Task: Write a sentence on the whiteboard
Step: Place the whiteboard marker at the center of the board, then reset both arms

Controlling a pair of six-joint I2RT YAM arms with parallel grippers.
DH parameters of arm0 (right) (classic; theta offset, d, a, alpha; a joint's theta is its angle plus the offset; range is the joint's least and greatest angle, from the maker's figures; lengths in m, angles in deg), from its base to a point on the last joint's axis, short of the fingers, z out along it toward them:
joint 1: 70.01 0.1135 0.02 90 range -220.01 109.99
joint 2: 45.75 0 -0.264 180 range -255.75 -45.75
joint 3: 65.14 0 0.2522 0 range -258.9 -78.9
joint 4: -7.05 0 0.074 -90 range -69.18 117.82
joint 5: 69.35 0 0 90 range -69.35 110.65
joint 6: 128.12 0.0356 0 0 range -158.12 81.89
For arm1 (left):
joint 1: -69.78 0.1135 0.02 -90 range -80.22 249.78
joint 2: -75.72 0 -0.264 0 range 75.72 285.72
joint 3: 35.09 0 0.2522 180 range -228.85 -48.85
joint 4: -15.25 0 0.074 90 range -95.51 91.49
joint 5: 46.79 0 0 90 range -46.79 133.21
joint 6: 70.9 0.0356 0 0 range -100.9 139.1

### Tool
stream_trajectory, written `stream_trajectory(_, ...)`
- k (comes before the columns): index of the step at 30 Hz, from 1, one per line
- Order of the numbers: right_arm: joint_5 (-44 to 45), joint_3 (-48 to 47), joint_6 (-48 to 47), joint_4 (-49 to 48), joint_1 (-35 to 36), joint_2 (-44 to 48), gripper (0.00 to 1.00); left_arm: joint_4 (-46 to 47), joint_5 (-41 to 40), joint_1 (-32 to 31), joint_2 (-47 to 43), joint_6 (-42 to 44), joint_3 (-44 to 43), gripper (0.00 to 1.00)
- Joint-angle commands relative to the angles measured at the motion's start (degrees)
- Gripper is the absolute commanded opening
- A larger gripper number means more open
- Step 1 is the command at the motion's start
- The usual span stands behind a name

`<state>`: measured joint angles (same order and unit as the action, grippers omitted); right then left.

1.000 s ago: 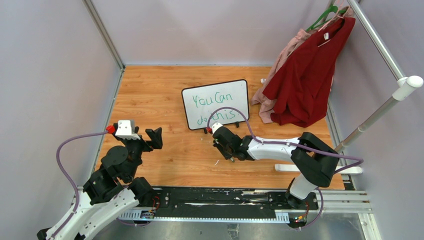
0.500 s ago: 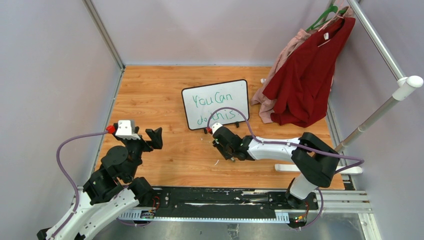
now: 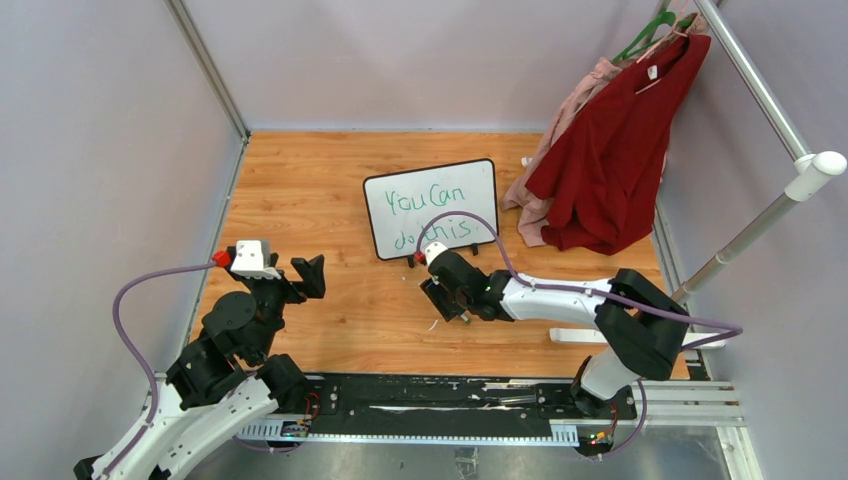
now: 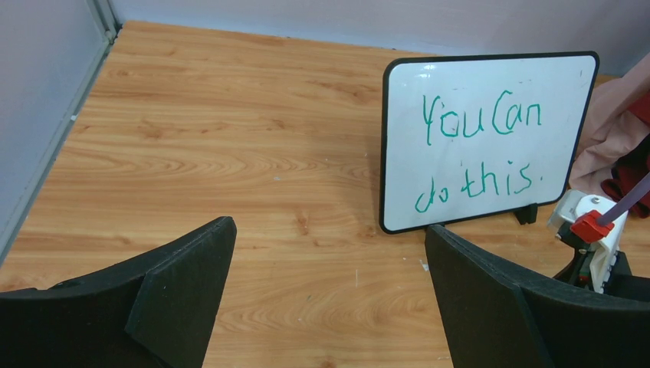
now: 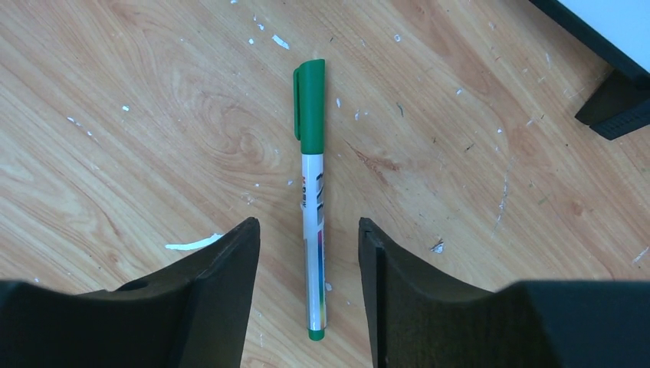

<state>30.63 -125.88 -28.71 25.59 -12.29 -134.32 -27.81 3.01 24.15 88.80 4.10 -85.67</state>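
The whiteboard [image 3: 440,218] is seen standing on its two black feet near the middle of the wooden table [image 3: 320,180], its face turned toward the arms. The sentence [image 4: 485,182] is written on it in green, in two lines: "You Can" above "do this". A green-capped marker [image 5: 310,207] is laid flat on the wood just near of the middle of the board's lower edge, apart from the board's foot. It is straddled by the right gripper [image 5: 306,226], whose fingers are held apart on either side of the barrel without touching it. The left gripper [image 4: 329,230] is raised well to the left of the board, pointed at it, with its jaws spread wide and nothing between them. A red garment [image 3: 610,160] and a pink one [image 3: 560,130] are hung at the far right, their hems gathered on the table beside the board.
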Motion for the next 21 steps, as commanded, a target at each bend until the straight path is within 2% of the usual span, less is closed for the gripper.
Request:
stream_trajectory(1, -0.5, 1.0, -0.1, 1.2, -0.4, 2.5, 0.56, 0.0, -0.1, -0.3, 0.5, 0.5, -0.5, 1.0)
stream_trajectory(4, -0.8, 1.4, -0.1, 1.1, -0.5, 5.2, 0.6, -0.1, -0.2, -0.3, 0.5, 0.3, -0.5, 1.0)
stream_trajectory(9, -2.0, 3.0, -1.1, -0.5, -0.4, 11.8, 0.61, -0.1, -0.3, -0.3, 0.6, -0.6, -0.6, 1.0)
stream_trajectory(14, 0.4, 2.9, -1.1, 0.9, -0.4, 19.9, 0.6, -3.3, 1.4, -0.3, 1.6, -7.4, -2.4, 1.0)
stream_trajectory(18, 9.9, 3.8, 2.5, -0.6, -0.4, 25.6, 0.61, -9.3, -0.2, -0.3, 4.2, -16.1, -5.5, 1.0)
stream_trajectory(21, 19.3, 2.5, 9.0, -0.4, -0.3, 27.3, 0.63, -21.3, -9.6, -0.3, 8.8, -33.2, -10.6, 1.0)
